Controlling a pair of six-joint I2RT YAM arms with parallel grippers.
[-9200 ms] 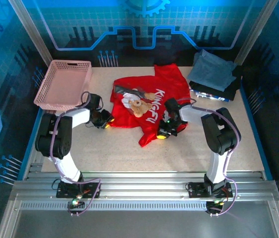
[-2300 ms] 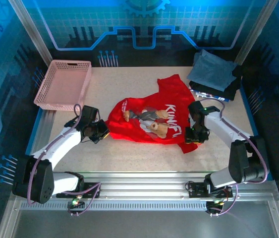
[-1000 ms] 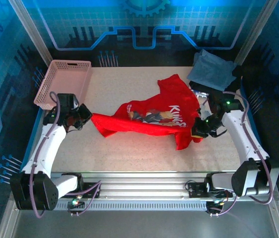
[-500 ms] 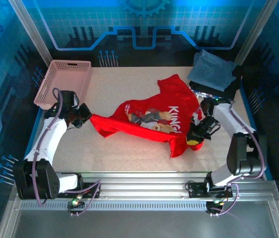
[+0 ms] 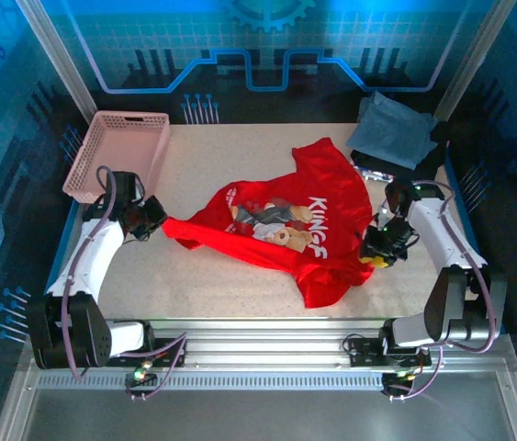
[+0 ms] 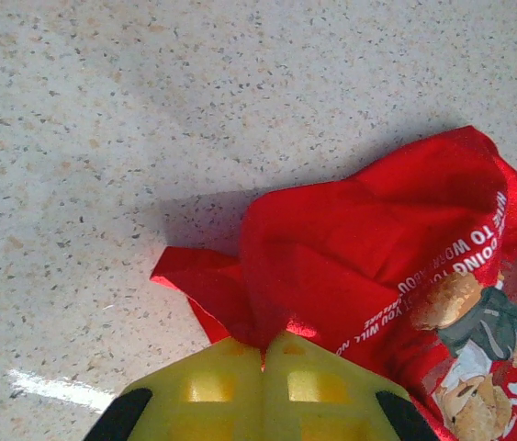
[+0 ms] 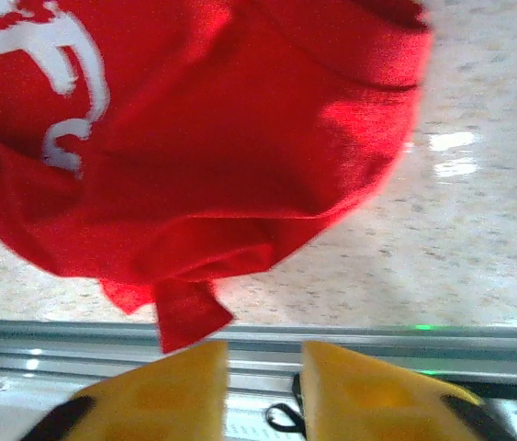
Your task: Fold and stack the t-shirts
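Note:
The red t-shirt (image 5: 286, 230) with the bear print and white "KUNG F" lettering lies crumpled across the table's middle. My left gripper (image 5: 154, 223) is shut on its left corner, and in the left wrist view the cloth (image 6: 377, 239) is pinched between the yellow fingertips (image 6: 264, 344). My right gripper (image 5: 375, 250) stands open just right of the shirt's right edge. In the right wrist view its jaws (image 7: 264, 358) are apart with nothing between them, the red cloth (image 7: 203, 138) hanging just ahead. Folded grey-blue (image 5: 391, 133) and dark (image 5: 421, 170) t-shirts are stacked at the back right.
A pink mesh basket (image 5: 116, 156) sits at the back left, close behind my left arm. The metal rail (image 5: 258, 331) runs along the table's near edge, just under the shirt's lower hem and also beneath the right fingers as the rail (image 7: 405, 340).
My right gripper has opened and let go of the shirt's right side, which has dropped flat toward the near edge. My left gripper stays shut on the left corner, and has moved up and to the left.

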